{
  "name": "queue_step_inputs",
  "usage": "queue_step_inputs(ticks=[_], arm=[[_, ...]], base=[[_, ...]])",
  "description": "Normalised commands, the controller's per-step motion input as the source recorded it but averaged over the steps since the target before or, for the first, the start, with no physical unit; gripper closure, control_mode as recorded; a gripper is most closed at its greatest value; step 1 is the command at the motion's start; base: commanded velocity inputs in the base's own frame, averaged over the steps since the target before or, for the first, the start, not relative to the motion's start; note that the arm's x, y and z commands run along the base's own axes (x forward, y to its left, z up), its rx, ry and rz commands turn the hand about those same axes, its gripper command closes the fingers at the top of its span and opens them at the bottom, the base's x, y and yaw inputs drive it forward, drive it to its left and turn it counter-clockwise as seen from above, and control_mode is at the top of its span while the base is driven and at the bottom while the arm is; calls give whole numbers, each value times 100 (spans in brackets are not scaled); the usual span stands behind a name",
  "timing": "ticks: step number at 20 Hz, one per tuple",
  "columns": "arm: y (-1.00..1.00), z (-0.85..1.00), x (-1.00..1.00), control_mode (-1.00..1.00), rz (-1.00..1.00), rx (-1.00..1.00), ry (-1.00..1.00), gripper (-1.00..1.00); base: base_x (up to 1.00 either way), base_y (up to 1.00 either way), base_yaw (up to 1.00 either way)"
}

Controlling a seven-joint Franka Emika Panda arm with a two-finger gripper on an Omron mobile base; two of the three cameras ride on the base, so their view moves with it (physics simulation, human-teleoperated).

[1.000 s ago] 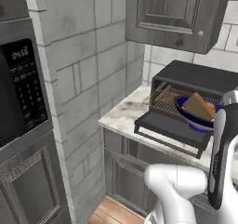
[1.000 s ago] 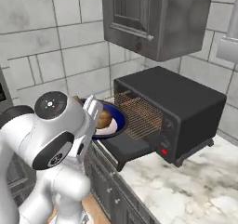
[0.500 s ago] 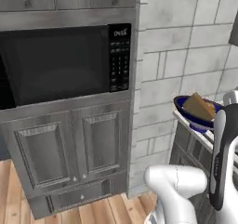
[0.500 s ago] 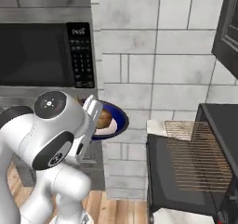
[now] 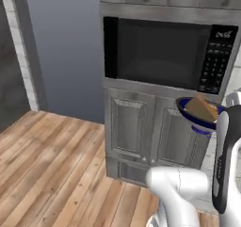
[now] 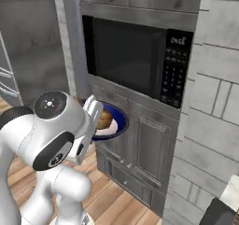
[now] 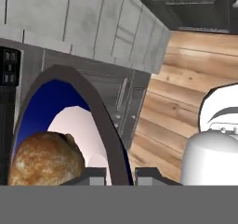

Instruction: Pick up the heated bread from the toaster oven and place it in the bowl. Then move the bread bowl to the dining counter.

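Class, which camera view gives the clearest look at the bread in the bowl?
The left base view: the bread sits unobstructed in the bowl. In the right base view the arm hides part of it. The hand view crops it at the picture's lower edge.

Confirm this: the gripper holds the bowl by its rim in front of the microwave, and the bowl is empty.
Not empty. The bread lies in the bowl, as the left base view and the hand view show. The rest holds: the gripper is shut on the bowl's rim, in front of the microwave.
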Motion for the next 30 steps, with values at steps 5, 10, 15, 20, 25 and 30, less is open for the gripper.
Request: queue_step_inputs(ticks=[5,10,15,20,25,30], arm=[[0,0,0,100,0,0,0,100],[0,0,0,100,0,0,0,100],[0,0,0,100,0,0,0,100],[0,0,0,100,0,0,0,100],[0,0,0,100,0,0,0,100],[0,0,0,100,0,0,0,100]], base=[[0,0,100],[0,4,97],[0,13,95],[5,36,86],[52,59,67],[100,75,42]])
